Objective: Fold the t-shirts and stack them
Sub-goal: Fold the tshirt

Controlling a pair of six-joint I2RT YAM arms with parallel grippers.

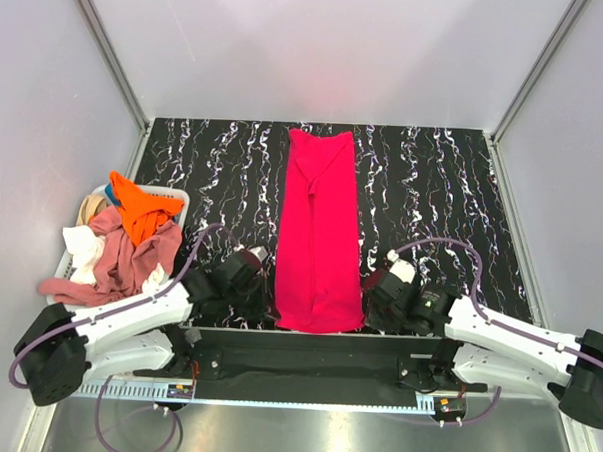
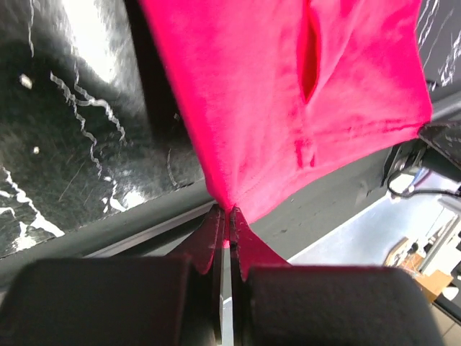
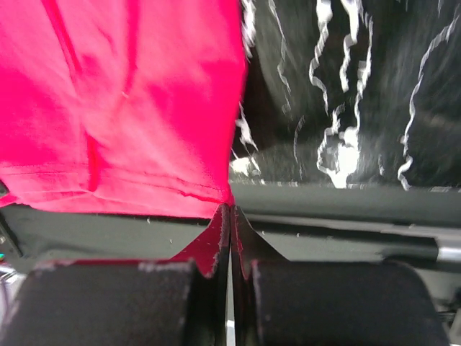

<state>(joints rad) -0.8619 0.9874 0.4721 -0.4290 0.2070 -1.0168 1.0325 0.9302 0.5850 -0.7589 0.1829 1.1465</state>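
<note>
Lying folded into a long narrow strip, red tee (image 1: 319,237), lengthwise down the middle of the counter (image 1: 433,192). Far end close to the back edge, hem at the near edge, between the two arms. Sides turned in, with a crease running along the length. Near left corner drawn out to a point and pinched in the left tool (image 2: 227,215), fingers pressed together on the cloth. Near right corner caught the same way in the right tool (image 3: 230,210), fingers closed on the hem's tip, red showing along the left inner face only. Both tools low at the counter's near rim, one at each side of the hem.

Off to the left, on the counter, a white basket (image 1: 173,193) heaped with more shirts: orange tee (image 1: 140,209) on top, pink tee (image 1: 130,254) spilling over the near side, white tee (image 1: 83,247) at the left, beige tee (image 1: 90,209) showing behind. Black counter veined with white.
</note>
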